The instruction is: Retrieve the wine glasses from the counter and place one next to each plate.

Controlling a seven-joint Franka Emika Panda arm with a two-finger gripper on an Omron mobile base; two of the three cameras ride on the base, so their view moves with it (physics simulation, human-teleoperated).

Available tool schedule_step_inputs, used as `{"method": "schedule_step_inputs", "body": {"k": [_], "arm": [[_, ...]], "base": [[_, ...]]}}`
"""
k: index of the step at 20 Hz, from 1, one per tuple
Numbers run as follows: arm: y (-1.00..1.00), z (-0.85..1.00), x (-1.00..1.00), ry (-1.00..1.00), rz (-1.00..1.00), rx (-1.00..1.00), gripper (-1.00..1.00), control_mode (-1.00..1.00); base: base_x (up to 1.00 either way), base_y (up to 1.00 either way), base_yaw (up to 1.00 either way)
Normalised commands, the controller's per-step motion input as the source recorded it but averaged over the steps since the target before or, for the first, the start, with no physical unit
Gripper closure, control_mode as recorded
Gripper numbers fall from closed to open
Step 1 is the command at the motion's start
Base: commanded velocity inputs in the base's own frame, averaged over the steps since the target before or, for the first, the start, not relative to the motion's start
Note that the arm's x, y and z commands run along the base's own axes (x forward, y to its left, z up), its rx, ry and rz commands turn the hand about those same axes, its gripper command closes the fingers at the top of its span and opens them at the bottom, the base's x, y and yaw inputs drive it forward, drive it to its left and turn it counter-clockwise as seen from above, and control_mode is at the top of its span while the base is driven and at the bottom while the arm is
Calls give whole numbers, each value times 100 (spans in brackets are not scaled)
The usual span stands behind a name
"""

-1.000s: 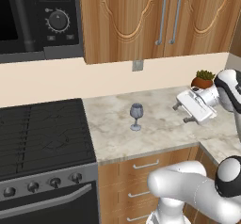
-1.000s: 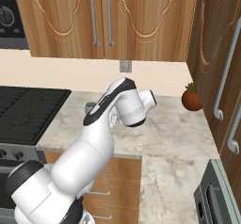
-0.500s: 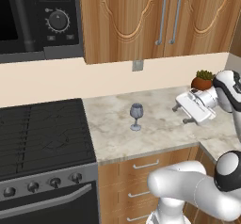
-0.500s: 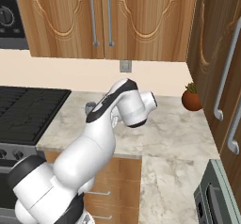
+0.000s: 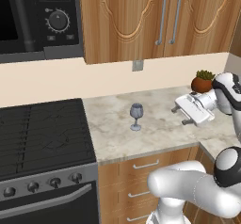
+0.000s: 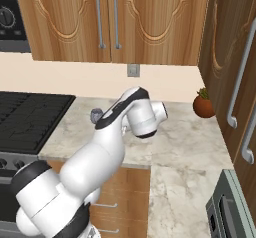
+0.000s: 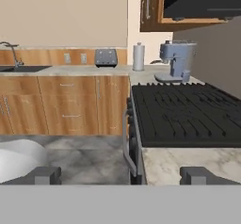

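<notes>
One wine glass point(image 5: 136, 117) stands upright near the middle of the beige marble counter point(image 5: 117, 140), a short way right of the stove. In the right base view its bowl point(image 6: 96, 116) peeks out from behind my arm. My gripper point(image 5: 181, 116) hovers over the counter to the right of the glass, fingers pointing left toward it, open and holding nothing, with a clear gap to the glass. In the hand view the fingertips point(image 7: 44, 175) stand wide apart with nothing between them. The plates are out of view.
A black stove point(image 5: 42, 133) borders the counter on the left, under a microwave point(image 5: 37, 16). A potted plant point(image 5: 203, 82) sits in the back right corner. Wooden wall cabinets point(image 5: 164, 16) hang above. A tall cabinet point(image 6: 235, 57) closes off the right.
My hand has sunk slightly toward the counter. The wine glass has not moved and the jaws have stayed open.
</notes>
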Motion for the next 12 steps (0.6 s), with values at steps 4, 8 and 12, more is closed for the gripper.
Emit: {"method": "schedule_step_inputs", "body": {"k": [4,8,12], "arm": [[1,0,11,5,0,7,-100,-100],[14,-1,19,8,0,5,-100,-100],[16,-8,16,8,0,3,-100,-100]], "base": [[0,0,0],[0,0,0],[0,0,0]]}}
